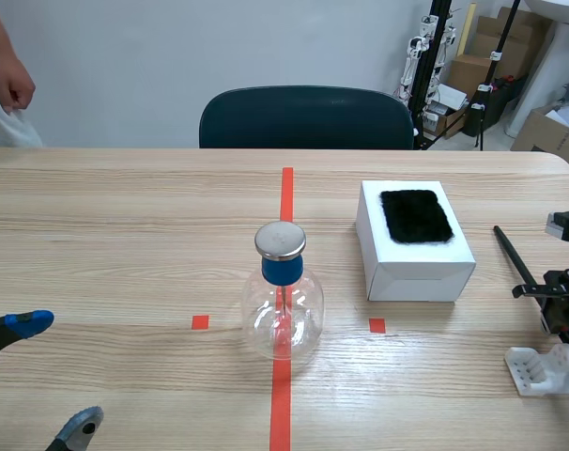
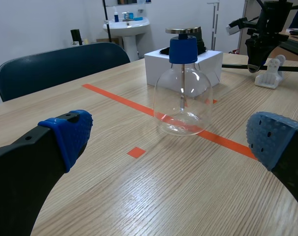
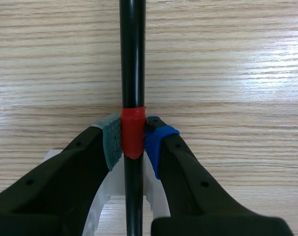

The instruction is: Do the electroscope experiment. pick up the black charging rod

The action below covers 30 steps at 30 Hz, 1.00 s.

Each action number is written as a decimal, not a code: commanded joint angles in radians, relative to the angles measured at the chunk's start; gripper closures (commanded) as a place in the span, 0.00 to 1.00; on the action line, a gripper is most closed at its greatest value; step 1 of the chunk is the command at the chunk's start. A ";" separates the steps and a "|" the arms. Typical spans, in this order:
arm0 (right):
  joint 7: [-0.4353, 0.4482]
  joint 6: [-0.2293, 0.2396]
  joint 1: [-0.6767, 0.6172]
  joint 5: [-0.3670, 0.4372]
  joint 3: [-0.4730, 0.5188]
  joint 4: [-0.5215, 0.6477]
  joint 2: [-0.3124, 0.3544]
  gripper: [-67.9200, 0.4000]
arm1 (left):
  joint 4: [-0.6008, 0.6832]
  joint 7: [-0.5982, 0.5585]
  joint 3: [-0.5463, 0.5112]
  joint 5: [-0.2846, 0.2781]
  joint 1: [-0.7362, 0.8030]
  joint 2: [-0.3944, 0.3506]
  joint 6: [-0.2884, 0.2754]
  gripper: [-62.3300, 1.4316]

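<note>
The black charging rod [image 3: 132, 59] has a red tape band [image 3: 132, 132], and my right gripper [image 3: 133, 140] is shut on that band, grey-green pad on one side, blue pad on the other. In the scene view the rod [image 1: 512, 252] points away from the right gripper [image 1: 559, 299] at the table's right edge. A white rod stand [image 1: 545, 368] sits just under and in front of that gripper. My left gripper [image 1: 54, 376] is open near the front left, far from the rod, with nothing between its fingers.
The glass electroscope flask [image 1: 282, 305], with a blue neck and metal cap, stands on the central orange line. A white box [image 1: 416, 268] carrying a black fur pad [image 1: 415, 215] is to its right. A dark chair [image 1: 306, 117] and a person's hand [image 1: 10, 80] are beyond the table.
</note>
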 commanded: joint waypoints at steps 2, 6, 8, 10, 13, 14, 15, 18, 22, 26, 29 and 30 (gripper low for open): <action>-0.003 0.000 0.015 0.003 0.009 0.019 0.019 0.96 | 0.014 -0.013 -0.008 -0.011 0.000 -0.008 0.000 0.00; -0.003 0.000 0.018 0.003 0.009 0.019 0.019 0.81 | 0.014 -0.013 -0.008 -0.011 0.000 -0.008 0.000 0.00; -0.003 0.000 0.021 0.003 0.009 0.019 0.019 0.74 | 0.014 -0.013 -0.008 -0.011 0.000 -0.008 0.000 0.00; -0.004 -0.002 0.027 -0.003 0.009 0.019 0.019 0.69 | 0.014 -0.013 -0.008 -0.011 0.000 -0.008 0.000 0.00; -0.004 -0.008 0.035 -0.005 0.009 0.019 0.019 0.61 | 0.014 -0.013 -0.008 -0.010 0.000 -0.008 0.000 0.00; -0.003 -0.008 0.035 -0.005 0.009 0.019 0.019 0.60 | 0.014 -0.013 -0.008 -0.010 0.000 -0.008 0.000 0.00; -0.003 -0.008 0.035 -0.005 0.009 0.019 0.019 0.58 | 0.014 -0.013 -0.008 -0.010 0.000 -0.008 0.000 0.00; -0.004 -0.008 0.034 -0.005 0.009 0.019 0.019 0.55 | 0.014 -0.013 -0.008 -0.010 0.000 -0.008 0.000 0.00; -0.003 -0.008 0.034 -0.005 0.009 0.019 0.019 0.54 | 0.014 -0.013 -0.008 -0.010 0.000 -0.008 0.000 0.00; -0.004 -0.008 0.034 -0.005 0.009 0.019 0.019 0.54 | 0.014 -0.013 -0.008 -0.010 0.000 -0.008 0.000 0.00; -0.003 -0.008 0.035 -0.005 0.009 0.020 0.019 0.45 | 0.014 -0.013 -0.008 -0.010 0.000 -0.008 0.000 0.00; -0.003 -0.008 0.037 -0.005 0.009 0.020 0.019 0.44 | 0.014 -0.013 -0.008 -0.010 0.000 -0.008 0.000 0.00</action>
